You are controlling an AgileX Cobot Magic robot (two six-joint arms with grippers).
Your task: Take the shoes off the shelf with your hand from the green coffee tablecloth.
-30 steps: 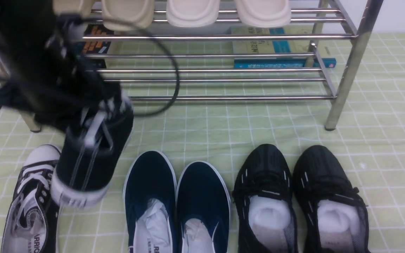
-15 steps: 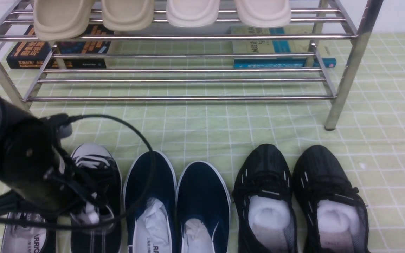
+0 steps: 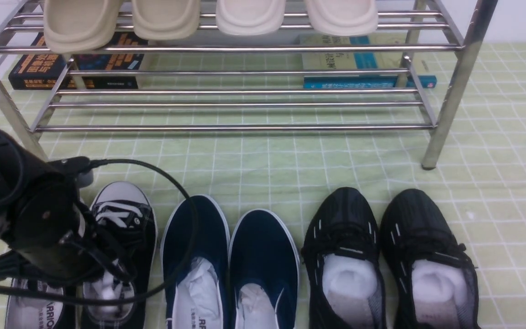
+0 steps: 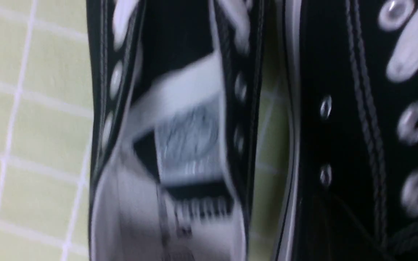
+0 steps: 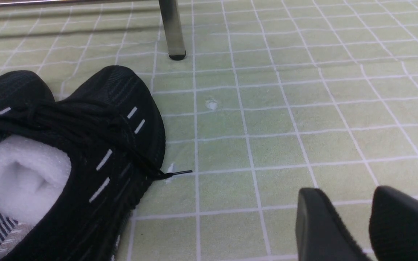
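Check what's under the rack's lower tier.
Black book and blue-edged book lie on green gridded cloth beneath the chrome rack; bars cover parts of both.

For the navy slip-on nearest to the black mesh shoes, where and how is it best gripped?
Probably by the side wall of the navy slip-on's heel opening, from above: that rim stands exposed, while the neighbouring shoes crowd both flanks.

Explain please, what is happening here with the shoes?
The left tool is down at the right one of two black lace-up sneakers, which stand side by side on the green cloth. Its grip is not visible. The right tool waits beside the black shoes, holding nothing.
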